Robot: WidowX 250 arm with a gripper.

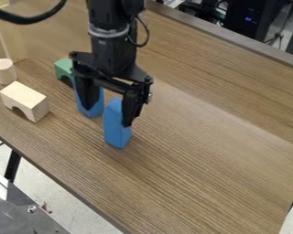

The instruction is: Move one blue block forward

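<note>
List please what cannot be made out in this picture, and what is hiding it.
- Blue block farther from the camera: camera view, partly hidden behind the gripper.
- Nearer blue block: camera view, one finger overlaps its edge, so contact is unclear.
- Green block: camera view, right side hidden by the gripper.
- Robot arm: camera view, cut off by the top edge.

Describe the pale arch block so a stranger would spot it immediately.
On the brown table, look to the left of the view, near the long front edge. There sits a pale block with an arched notch in its underside. The pale cylinder beside it is round and has no notch, while the green block differs plainly in color.
</note>
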